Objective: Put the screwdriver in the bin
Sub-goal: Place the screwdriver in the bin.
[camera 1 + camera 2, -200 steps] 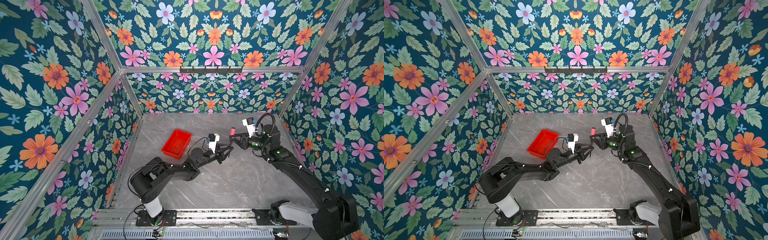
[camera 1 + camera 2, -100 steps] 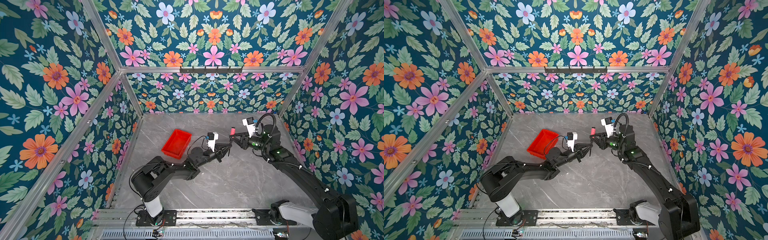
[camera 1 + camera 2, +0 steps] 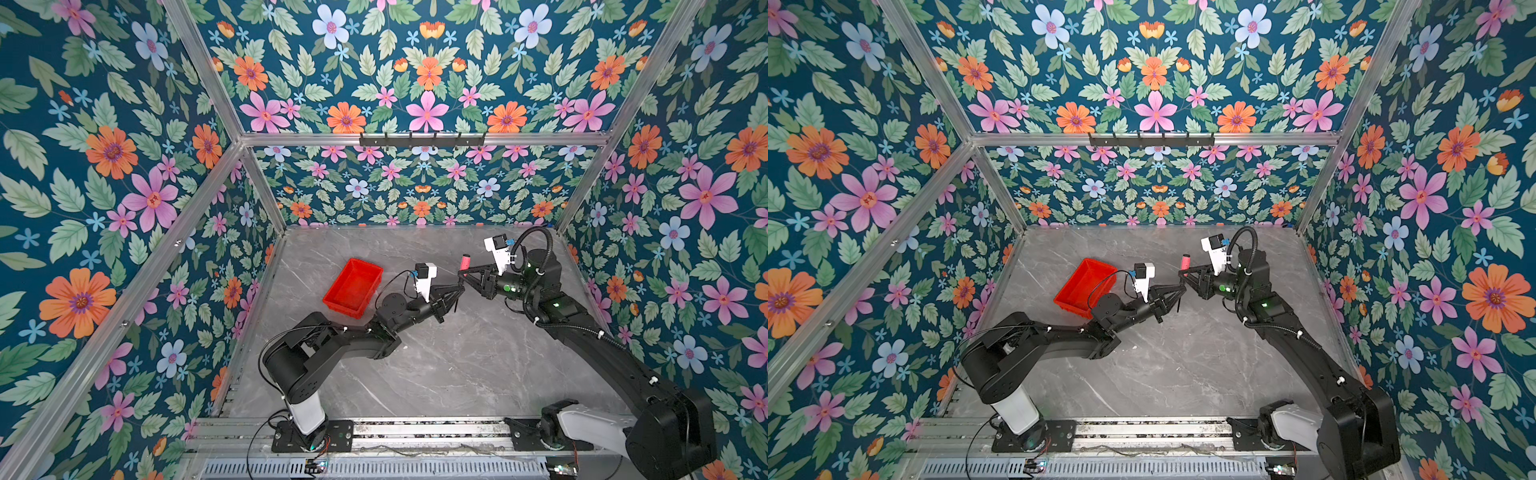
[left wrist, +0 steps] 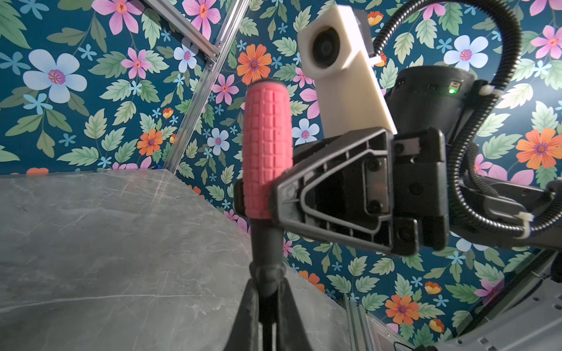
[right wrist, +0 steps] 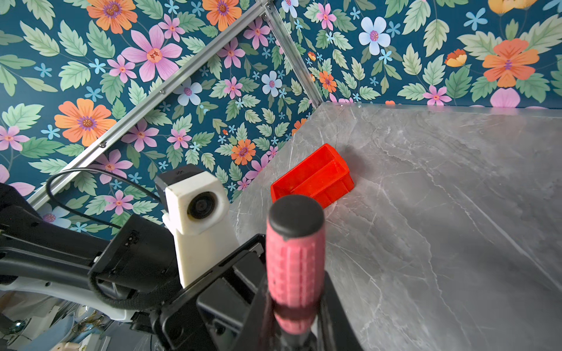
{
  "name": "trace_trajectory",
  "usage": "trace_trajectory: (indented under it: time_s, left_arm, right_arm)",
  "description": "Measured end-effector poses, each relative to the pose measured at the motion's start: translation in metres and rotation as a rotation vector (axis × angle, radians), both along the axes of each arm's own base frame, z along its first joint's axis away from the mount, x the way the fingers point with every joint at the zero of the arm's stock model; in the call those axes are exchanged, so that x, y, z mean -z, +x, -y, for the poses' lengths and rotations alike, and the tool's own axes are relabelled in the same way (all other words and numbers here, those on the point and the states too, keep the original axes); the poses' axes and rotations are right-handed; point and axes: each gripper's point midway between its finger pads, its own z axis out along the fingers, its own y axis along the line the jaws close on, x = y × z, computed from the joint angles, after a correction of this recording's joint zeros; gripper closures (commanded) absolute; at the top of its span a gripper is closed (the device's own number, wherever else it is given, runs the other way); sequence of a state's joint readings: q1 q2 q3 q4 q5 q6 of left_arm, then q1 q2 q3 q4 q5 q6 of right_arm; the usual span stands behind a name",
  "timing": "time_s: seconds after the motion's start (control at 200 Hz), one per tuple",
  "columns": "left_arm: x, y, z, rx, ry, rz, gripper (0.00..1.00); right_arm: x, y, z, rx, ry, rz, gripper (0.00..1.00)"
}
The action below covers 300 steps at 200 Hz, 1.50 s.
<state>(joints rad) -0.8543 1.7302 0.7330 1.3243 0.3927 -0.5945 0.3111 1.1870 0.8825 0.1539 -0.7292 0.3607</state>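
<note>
I had the small screwdriver with the ribbed pinkish-red cylindrical handle, black end cap and thin black shaft between both of my hands, lifted clear of the grey marble-patterned counter. It stood roughly upright, cap end up and shaft pointing down toward the counter.

My right hand was closed tight on the lower part of the pink handle, one finger on either side of it. My left wrist view showed that grip plainly, with the handle rising above my right hand. My left hand came in from the opposite side, lower down. Its two fingers were pinched together on the dark neck of the tool just under the pink grip, as seen at my left hand in that same wrist view. So both hands were clamped on the one tool, fingertips nearly touching each other, right above left.

The small red rectangular plastic bin with low walls and a rimmed edge sat on the counter to my left of the tool and well apart from it, just beyond my left forearm and nearer the left floral wall. Nothing lay in it. Both top views showed the same layout, with the screwdriver held between my hands and the bin off to the side. From my right wrist the bin appeared beyond the black cap of the handle.
</note>
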Motion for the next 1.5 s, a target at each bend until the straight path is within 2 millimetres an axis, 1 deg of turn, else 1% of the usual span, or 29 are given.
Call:
trace_trajectory:
  time_s: [0.12, 0.165, 0.215, 0.25, 0.345, 0.5, 0.535, 0.615, 0.725, 0.83, 0.98, 1.14, 1.265, 1.41, 1.5]
  left_arm:
    - [0.0, 0.0, 0.0, 0.0, 0.0, 0.0, 1.0]
    - [0.0, 0.0, 0.0, 0.001, -0.001, 0.002, 1.0]
    - [0.0, -0.001, -0.001, 0.001, -0.002, 0.004, 1.0]
    - [0.0, 0.0, -0.001, 0.001, -0.002, 0.008, 1.0]
    - [0.005, 0.001, -0.005, -0.01, 0.018, 0.009, 1.0]
    - [0.007, 0.008, -0.018, -0.054, 0.045, 0.013, 1.0]
    - [0.007, 0.01, -0.022, -0.066, 0.054, 0.01, 1.0]
    - [0.006, 0.015, -0.032, -0.099, 0.081, 0.011, 1.0]
    - [0.008, 0.025, -0.048, -0.156, 0.138, -0.004, 1.0]
    - [0.01, 0.036, -0.068, -0.23, 0.221, -0.022, 1.0]
    - [0.014, 0.057, -0.104, -0.345, 0.358, -0.05, 1.0]
    - [0.023, 0.079, -0.144, -0.462, 0.553, -0.084, 1.0]
    - [0.042, 0.086, -0.175, -0.507, 0.706, -0.133, 1.0]
    - [0.066, 0.098, -0.219, -0.586, 0.848, -0.235, 1.0]
    - [0.078, 0.103, -0.234, -0.604, 0.925, -0.289, 1.0]
  right_arm:
    - [-0.001, -0.001, 0.0, 0.0, 0.001, 0.001, 1.0]
    - [-0.001, -0.001, 0.0, 0.0, 0.001, 0.002, 0.86]
    - [-0.002, -0.002, 0.001, 0.0, 0.002, 0.004, 0.65]
    - [-0.002, -0.003, 0.001, 0.002, 0.002, 0.001, 0.55]
    - [-0.007, -0.007, 0.002, 0.001, 0.006, 0.014, 0.36]
    - [-0.011, -0.013, 0.005, 0.006, 0.005, 0.026, 0.12]
    - [-0.011, -0.015, 0.005, 0.006, 0.004, 0.027, 0.09]
    - [-0.012, -0.019, 0.007, 0.005, 0.001, 0.039, 0.05]
    - [-0.011, -0.024, 0.009, 0.01, -0.012, 0.052, 0.02]
    - [-0.009, -0.032, 0.001, -0.013, -0.045, 0.076, 0.02]
    - [-0.002, -0.043, -0.028, -0.09, -0.136, 0.143, 0.02]
    - [0.011, -0.041, -0.056, -0.141, -0.224, 0.189, 0.02]
    - [0.015, -0.038, -0.079, -0.17, -0.274, 0.234, 0.02]
    - [0.015, -0.035, -0.102, -0.189, -0.303, 0.286, 0.02]
    - [0.015, -0.033, -0.113, -0.196, -0.31, 0.301, 0.02]
